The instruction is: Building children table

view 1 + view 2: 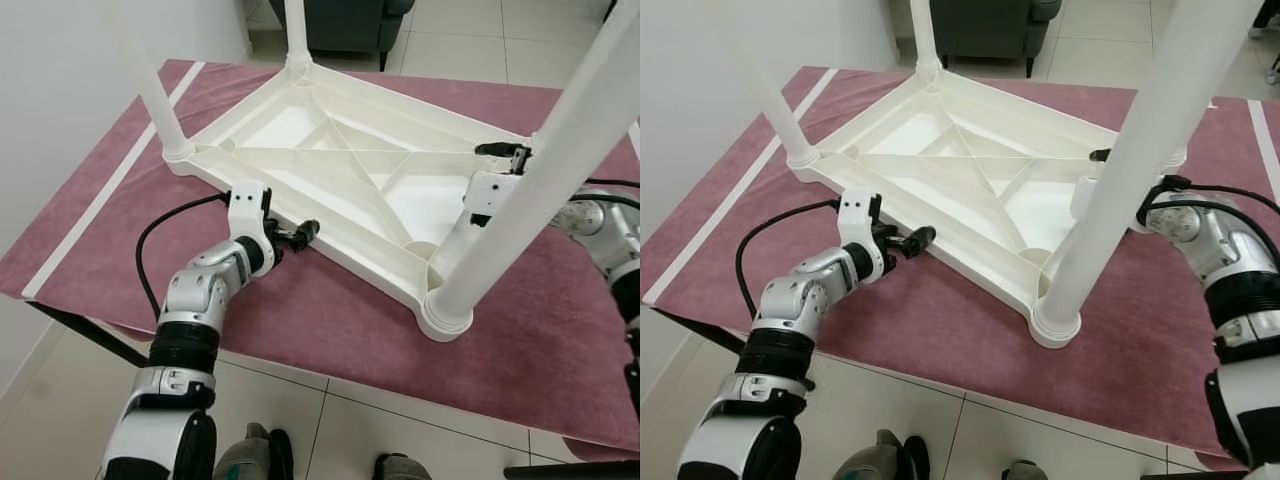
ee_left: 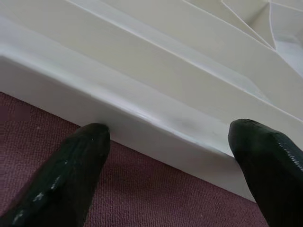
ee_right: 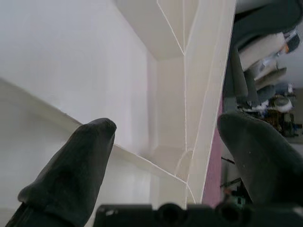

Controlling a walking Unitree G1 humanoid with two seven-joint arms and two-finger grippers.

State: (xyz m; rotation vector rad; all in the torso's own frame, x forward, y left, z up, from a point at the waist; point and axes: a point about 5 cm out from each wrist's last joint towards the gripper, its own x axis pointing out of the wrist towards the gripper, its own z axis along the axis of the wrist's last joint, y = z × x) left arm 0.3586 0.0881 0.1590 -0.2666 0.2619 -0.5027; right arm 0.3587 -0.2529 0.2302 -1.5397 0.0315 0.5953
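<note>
The white plastic children's table (image 1: 340, 180) lies upside down on the maroon cloth (image 1: 330, 310), legs up for assembly. Left gripper (image 1: 300, 235), fingers wide, fronts its near rim; right gripper (image 1: 505, 152), spread, moves above the table's inside, near the far rim

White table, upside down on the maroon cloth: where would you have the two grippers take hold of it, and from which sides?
Grip the raised rim of the white table: left gripper from the near long edge, right gripper from the far right edge. The rim is a thin upright wall that open fingers can straddle; the legs are probably too thick.
</note>
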